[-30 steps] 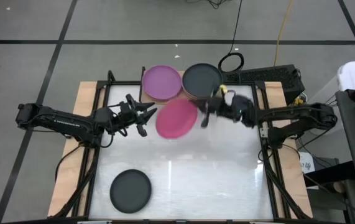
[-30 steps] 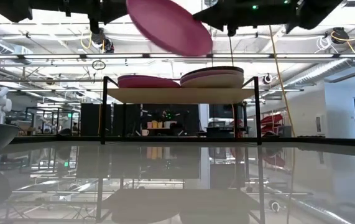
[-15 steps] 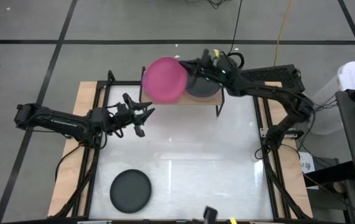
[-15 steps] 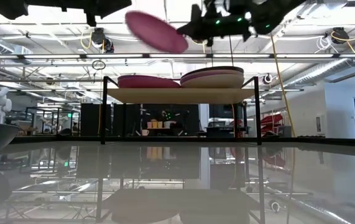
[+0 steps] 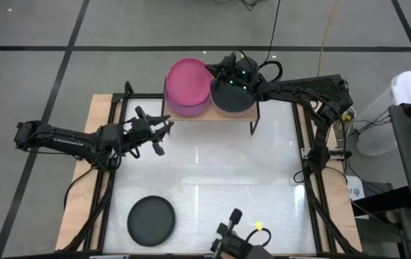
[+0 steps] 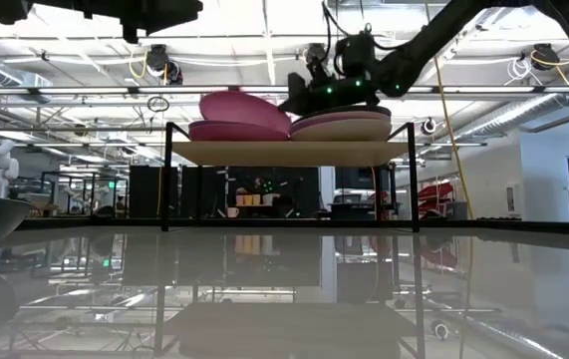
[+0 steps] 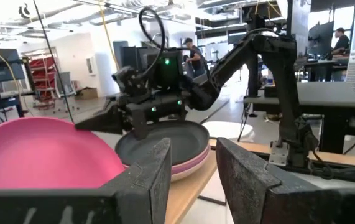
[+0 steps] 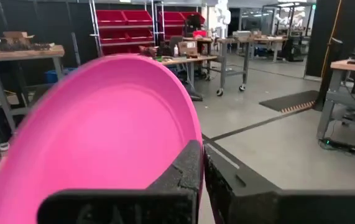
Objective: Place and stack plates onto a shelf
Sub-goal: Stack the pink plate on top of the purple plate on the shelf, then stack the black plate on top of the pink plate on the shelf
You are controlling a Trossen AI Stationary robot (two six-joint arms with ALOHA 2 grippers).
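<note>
My right gripper (image 5: pixel 212 75) is shut on a hot pink plate (image 5: pixel 188 78) above the shelf's left stack, whose top is a purple plate (image 5: pixel 183 108). In the low view the pink plate (image 6: pixel 244 106) is tilted just over that stack (image 6: pixel 236 132); whether they touch I cannot tell. The right stack has a black plate (image 5: pixel 232 98) on top of pale plates (image 6: pixel 349 127). The shelf (image 5: pixel 219 117) stands at the table's far edge. Another black plate (image 5: pixel 151 219) lies flat on the table near the front. My left gripper (image 5: pixel 158 130) hovers open in front of the shelf. My right gripper pinches the hot pink plate's rim (image 8: pixel 197 146) between its two fingers (image 8: pixel 180 177), on the plate's right side next to the black stack. It reaches in roughly level from the table's right. The plate is tilted in the hold over the purple plate.
The shelf's thin black legs (image 6: pixel 167 179) stand on the glossy white table (image 5: pixel 212 180). Black frame rails (image 5: pixel 108 173) run along the table's left and right sides. People and workbenches show in the room behind (image 7: pixel 339 43).
My right gripper has carried the hot pink plate from above the middle of the table toward the far edge and to the left, then down over the shelf's left stack. The plate now sits low and tilted just above the purple plate.
</note>
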